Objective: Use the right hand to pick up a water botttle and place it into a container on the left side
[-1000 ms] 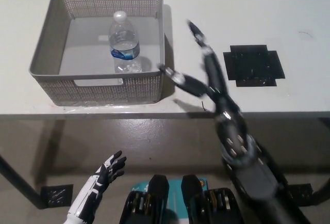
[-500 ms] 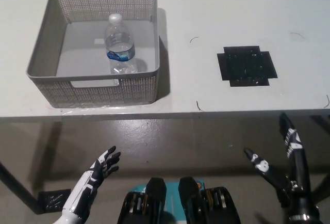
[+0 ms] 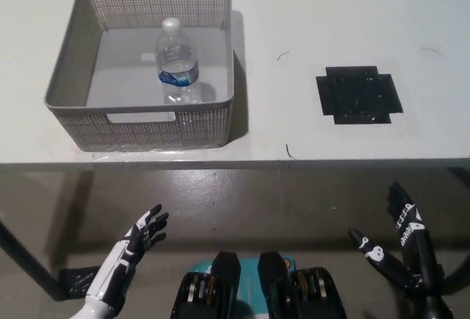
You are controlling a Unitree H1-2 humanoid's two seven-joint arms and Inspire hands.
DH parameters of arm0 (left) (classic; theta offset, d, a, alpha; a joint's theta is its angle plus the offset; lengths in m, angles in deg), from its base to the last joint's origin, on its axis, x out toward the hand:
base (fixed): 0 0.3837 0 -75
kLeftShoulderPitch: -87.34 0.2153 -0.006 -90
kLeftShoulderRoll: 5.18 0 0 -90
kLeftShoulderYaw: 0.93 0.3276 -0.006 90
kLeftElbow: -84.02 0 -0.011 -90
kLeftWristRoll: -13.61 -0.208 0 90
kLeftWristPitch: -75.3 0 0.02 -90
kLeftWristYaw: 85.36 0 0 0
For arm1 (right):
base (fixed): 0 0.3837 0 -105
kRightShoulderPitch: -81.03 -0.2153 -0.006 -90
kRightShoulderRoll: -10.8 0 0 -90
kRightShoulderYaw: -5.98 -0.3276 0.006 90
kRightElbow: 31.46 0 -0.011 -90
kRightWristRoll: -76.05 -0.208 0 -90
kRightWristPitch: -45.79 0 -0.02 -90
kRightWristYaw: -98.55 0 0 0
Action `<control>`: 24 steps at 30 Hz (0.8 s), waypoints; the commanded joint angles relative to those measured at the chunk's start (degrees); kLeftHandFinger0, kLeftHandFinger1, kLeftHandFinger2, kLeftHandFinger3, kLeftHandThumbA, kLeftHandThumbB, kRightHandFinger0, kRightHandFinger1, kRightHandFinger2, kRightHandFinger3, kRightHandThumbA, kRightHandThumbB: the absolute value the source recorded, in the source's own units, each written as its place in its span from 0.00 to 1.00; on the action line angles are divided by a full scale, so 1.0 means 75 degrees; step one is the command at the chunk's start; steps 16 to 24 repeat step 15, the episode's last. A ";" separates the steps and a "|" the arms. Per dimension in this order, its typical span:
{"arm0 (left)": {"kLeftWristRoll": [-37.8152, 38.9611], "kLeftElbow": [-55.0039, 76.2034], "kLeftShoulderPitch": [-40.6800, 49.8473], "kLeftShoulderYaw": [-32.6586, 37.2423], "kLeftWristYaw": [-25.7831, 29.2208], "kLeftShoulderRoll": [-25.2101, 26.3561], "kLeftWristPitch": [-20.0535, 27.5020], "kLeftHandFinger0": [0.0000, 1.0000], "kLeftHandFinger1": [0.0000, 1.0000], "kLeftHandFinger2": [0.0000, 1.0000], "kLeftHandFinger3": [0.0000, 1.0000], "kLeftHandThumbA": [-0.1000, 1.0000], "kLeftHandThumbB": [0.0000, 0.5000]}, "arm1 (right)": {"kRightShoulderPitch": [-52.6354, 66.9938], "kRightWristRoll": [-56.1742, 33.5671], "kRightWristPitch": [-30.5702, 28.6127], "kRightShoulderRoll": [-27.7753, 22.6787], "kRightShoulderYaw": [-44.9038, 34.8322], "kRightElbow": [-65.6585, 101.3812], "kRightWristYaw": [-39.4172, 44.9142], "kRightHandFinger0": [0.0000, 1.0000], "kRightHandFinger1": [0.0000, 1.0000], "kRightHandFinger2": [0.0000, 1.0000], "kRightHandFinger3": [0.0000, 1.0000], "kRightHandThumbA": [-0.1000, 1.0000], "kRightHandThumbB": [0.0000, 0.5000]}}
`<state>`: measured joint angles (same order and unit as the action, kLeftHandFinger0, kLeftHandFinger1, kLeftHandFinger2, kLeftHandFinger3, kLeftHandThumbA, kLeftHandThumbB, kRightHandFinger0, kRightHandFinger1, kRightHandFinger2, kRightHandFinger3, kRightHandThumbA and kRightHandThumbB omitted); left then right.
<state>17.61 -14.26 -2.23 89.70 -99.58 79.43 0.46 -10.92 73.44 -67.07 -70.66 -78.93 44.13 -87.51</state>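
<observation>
— Quick status: where's the water bottle?

— I see it upright inside the grey basket, on the left part of the white surface. It stands on the basket floor, nearer the right wall than the left, cap up, blue label around the middle. Nothing is touching it.

— And my right hand?

— Low at the bottom right, below the surface edge, over the floor. The black fingers are spread apart and it holds nothing. Well apart from the basket.

— Left hand?

— It rests at the bottom left, also below the surface edge. White forearm, dark fingers splayed, empty.

— Anything else on the surface?

— A black square patch with notched corners lies flat on the right part, well apart from the basket. There are a couple of thin dark marks near it that I can't identify. A dark leg runs diagonally at the lower left under the surface, with a small black piece on the floor just beside it.
</observation>
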 commanded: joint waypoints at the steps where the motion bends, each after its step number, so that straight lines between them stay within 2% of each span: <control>1: 0.0066 0.0039 -0.0062 -0.0115 0.0114 0.0069 0.0169 1.00 1.00 1.00 1.00 1.00 0.30 | -0.0134 -0.0384 -0.0303 0.0036 -0.0141 0.0040 0.0458 1.00 1.00 1.00 1.00 1.00 0.78; 3: 0.0202 0.0053 -0.0109 -0.0176 0.0104 0.0040 0.0109 1.00 1.00 1.00 1.00 1.00 0.30 | -0.0229 -0.0431 -0.0224 0.0026 -0.0178 0.0009 0.0528 1.00 1.00 1.00 1.00 1.00 0.83; 10: 0.0083 0.0079 -0.0116 -0.0207 0.0113 0.0027 0.0122 1.00 1.00 1.00 1.00 1.00 0.32 | -0.0344 -0.0535 -0.0293 0.0039 -0.0308 -0.0172 0.0707 1.00 1.00 1.00 1.00 1.00 0.76; 12: 0.0140 0.0069 -0.0119 -0.0225 0.0084 0.0027 0.0151 1.00 1.00 1.00 1.00 1.00 0.32 | -0.0374 -0.0507 -0.0194 0.0017 -0.0301 -0.0151 0.0767 1.00 1.00 1.00 1.00 1.00 0.79; 24: 0.0101 0.0044 -0.0124 -0.0241 0.0125 -0.0002 0.0202 1.00 1.00 1.00 1.00 1.00 0.32 | -0.0406 -0.0469 -0.0127 -0.0015 -0.0298 -0.0146 0.0829 1.00 1.00 1.00 1.00 1.00 0.78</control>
